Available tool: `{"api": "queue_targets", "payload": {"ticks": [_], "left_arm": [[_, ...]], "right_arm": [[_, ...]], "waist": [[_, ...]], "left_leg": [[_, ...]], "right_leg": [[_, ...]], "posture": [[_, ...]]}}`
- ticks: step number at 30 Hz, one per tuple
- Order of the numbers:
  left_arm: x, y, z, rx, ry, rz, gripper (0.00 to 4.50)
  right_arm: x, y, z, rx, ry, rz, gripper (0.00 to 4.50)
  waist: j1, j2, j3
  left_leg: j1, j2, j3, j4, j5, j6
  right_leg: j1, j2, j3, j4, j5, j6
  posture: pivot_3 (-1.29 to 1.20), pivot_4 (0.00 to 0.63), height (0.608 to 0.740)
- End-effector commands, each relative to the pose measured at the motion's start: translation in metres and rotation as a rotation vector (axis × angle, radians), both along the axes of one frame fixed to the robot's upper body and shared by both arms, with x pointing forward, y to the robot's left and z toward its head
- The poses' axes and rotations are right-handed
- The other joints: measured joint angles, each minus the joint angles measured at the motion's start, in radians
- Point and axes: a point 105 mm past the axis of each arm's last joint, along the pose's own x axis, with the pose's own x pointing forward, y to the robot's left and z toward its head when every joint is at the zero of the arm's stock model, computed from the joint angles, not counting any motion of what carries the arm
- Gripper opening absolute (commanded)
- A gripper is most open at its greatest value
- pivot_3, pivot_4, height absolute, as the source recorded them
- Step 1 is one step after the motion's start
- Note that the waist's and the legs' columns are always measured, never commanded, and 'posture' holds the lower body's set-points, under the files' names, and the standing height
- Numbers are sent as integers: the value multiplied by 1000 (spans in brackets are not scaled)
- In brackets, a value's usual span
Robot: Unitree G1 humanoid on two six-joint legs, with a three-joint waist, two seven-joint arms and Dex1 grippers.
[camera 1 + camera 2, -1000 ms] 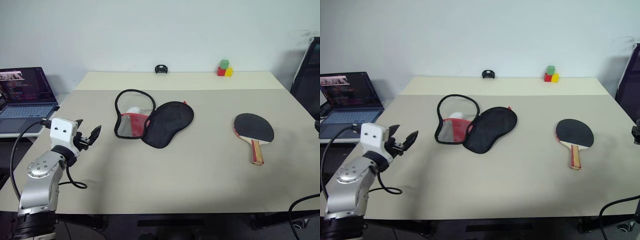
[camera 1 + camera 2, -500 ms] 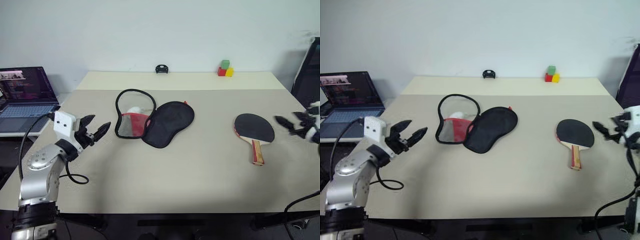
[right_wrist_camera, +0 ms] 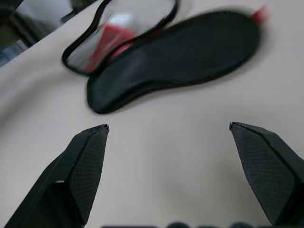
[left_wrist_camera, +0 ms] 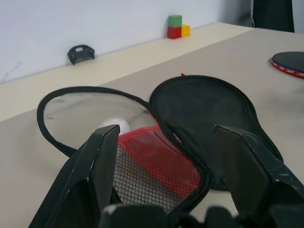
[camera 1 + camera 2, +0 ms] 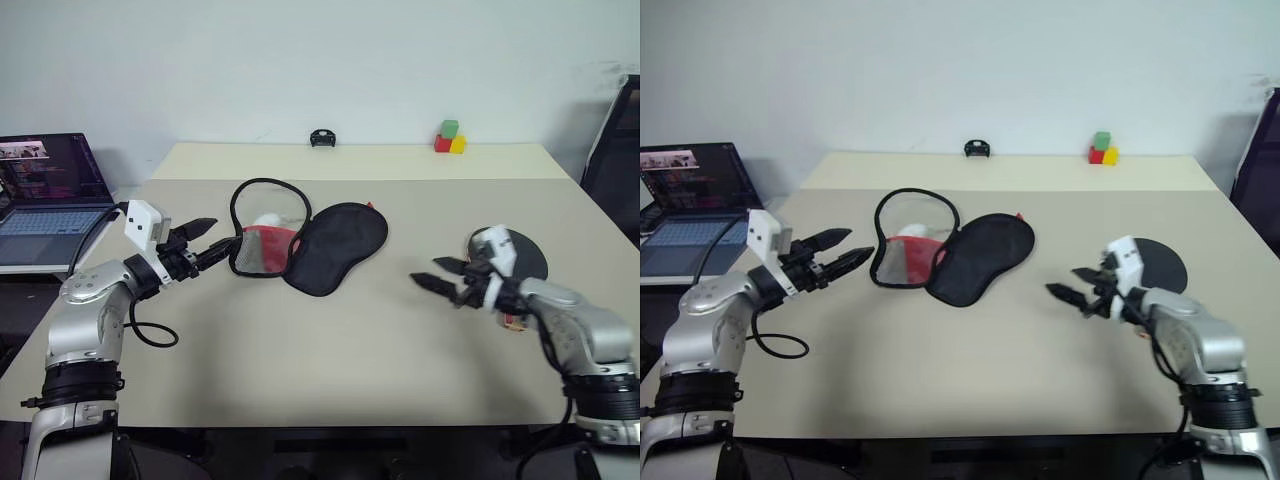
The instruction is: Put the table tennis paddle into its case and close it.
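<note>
The case (image 5: 335, 245) lies unzipped on the table's middle, its black flap folded out to the right and its red and mesh half (image 5: 262, 240) to the left, with a white patch inside. My left gripper (image 5: 214, 238) is open, pointing level at the case's left rim, just short of it; the case (image 4: 199, 114) lies right beyond its fingers. The table tennis paddle (image 5: 528, 255) lies flat at the right, face up, its handle mostly hidden behind my right hand. My right gripper (image 5: 430, 272) is open, empty, between paddle and case, pointing left at the case (image 3: 175, 52).
An open laptop (image 5: 45, 190) sits on a side surface to the left. Red, green and yellow blocks (image 5: 449, 138) and a small black object (image 5: 321, 138) stand at the table's far edge. A black chair (image 5: 615, 150) is at the right.
My right arm swung in from the right edge, over the paddle, toward the table's middle. My left gripper turned and moved right, up to the case's rim. Both stayed open.
</note>
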Motion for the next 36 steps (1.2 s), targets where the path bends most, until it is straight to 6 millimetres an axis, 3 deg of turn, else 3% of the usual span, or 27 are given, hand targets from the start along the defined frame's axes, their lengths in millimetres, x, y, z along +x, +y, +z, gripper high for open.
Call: {"api": "queue_targets", "payload": {"ticks": [1,7,12,21,27,36], "left_arm": [[-1,0,17,32,-56,-12,3454],[-4,-5,15,53,-49,-33,3454],[-6,-7,16,56,-53,-35,3454],[-9,-8,19,64,-56,-28,3454],[-9,-8,19,74,-53,-21,3454],[-9,-18,13,108,-47,-45,3454]], "right_arm": [[10,22,10,6,-26,11,4461],[32,66,-14,-6,73,-31,4461],[42,92,-24,-8,88,-43,4461],[53,132,-19,100,118,-36,4461],[49,148,-20,106,123,-16,4461],[47,137,-27,113,186,-56,1399]], "waist": [[0,0,0],[-3,-1,0],[-3,-1,0],[-12,-1,0],[-17,-1,0],[-18,-1,0]], "left_leg": [[0,0,0,0,0,0],[1,0,-1,-1,0,0],[0,0,-1,-1,1,-1],[0,0,-1,-1,1,-1],[0,0,-1,-1,1,-2],[0,0,-1,-2,1,-1]], "right_leg": [[0,0,0,0,0,0],[0,0,0,0,0,0],[-1,0,0,0,0,0],[-2,0,0,1,0,0],[-2,0,0,1,0,0],[-2,0,0,1,0,0]], "posture": [[0,150,740],[0,150,740],[0,150,740],[0,150,740],[0,150,740],[0,150,740]]}}
